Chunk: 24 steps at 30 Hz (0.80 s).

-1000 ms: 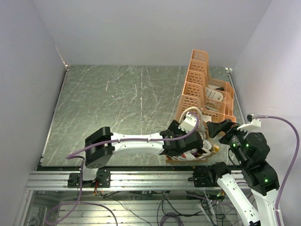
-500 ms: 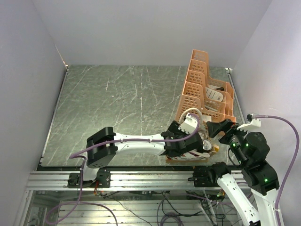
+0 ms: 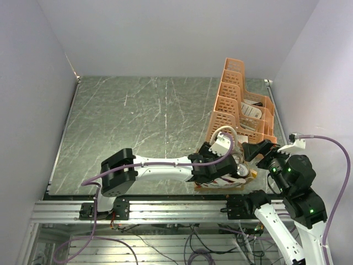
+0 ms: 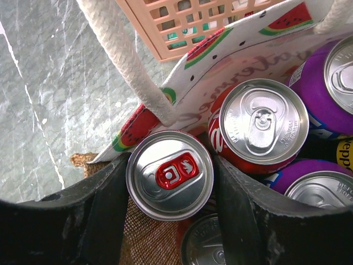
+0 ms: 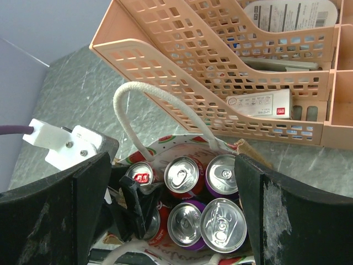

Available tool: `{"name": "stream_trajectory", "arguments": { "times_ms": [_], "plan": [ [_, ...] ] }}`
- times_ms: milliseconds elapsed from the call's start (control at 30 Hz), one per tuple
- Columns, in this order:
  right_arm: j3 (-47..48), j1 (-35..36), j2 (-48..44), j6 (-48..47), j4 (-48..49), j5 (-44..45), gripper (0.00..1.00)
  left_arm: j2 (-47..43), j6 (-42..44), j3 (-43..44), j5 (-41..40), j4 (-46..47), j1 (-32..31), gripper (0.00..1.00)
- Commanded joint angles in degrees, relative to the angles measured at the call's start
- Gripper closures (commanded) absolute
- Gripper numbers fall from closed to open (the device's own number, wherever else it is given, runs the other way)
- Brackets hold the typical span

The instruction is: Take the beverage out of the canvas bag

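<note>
Compared with a second ago, the left arm's elbow has slid a little to the right and its wrist sits slightly lower over the small tan canvas bag with watermelon-print sides. Over the last half second I can see almost no change.

The left gripper is down inside the bag. Its two black fingers are closed against opposite sides of a silver-topped beverage can with a red pull tab. That can stands upright in the bag, against the wall below the white rope handle. Just beside it is a red can with a plain silver lid, and purple cans are packed beyond that one.

The right gripper hangs above the bag with its fingers spread wide, touching nothing.

The orange plastic lattice rack stands just behind the bag, with the rope handle arching up in front of it. Both rest on the grey marbled table.
</note>
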Motion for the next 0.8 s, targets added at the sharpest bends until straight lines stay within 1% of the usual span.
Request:
{"name": "stream_trajectory", "arguments": {
  "times_ms": [0, 67, 100, 133, 200, 267, 500, 600, 667, 767],
  "plan": [
    [-0.4, -0.3, -0.4, 0.4, 1.0, 0.2, 0.07, -1.0, -0.3, -2.2, 4.3, 0.8, 0.4, 0.55],
    [-0.4, -0.4, -0.3, 0.4, 0.9, 0.2, 0.07, -2.5, 0.4, -2.6, 5.1, 1.5, 0.4, 0.57],
    [-0.4, -0.3, -0.3, 0.4, 1.0, 0.1, 0.07, -3.1, 0.7, -2.8, 5.5, 1.7, 0.4, 0.6],
    [-0.5, -0.3, -0.3, 0.4, 1.0, 0.1, 0.07, -4.0, 1.0, -3.0, 5.9, 2.1, 0.4, 0.64],
    [-0.5, -0.3, -0.3, 0.5, 1.0, 0.1, 0.07, -5.0, 1.4, -2.9, 6.4, 2.2, 0.4, 0.69],
    [-0.5, -0.4, -0.3, 0.6, 1.0, 0.2, 0.07, -6.0, 1.8, -2.6, 6.9, 1.9, 0.4, 0.78],
    [-0.4, -0.7, 0.2, 0.5, 1.0, 0.1, 0.07, -9.2, 4.3, -0.9, 8.8, 1.7, 0.4, 0.84],
    [-0.5, -0.9, 0.2, 0.5, 1.0, 0.0, 0.07, -10.8, 4.8, -0.9, 9.2, 2.2, 0.4, 0.85],
    [-0.5, -0.9, 0.1, 0.6, 1.0, 0.0, 0.07, -12.0, 4.9, -1.4, 9.6, 3.0, 0.4, 0.92],
    [-0.5, -1.0, 0.0, 0.6, 1.0, 0.1, 0.07, -13.7, 5.2, -1.4, 10.8, 3.4, 0.4, 0.93]
  ]
}}
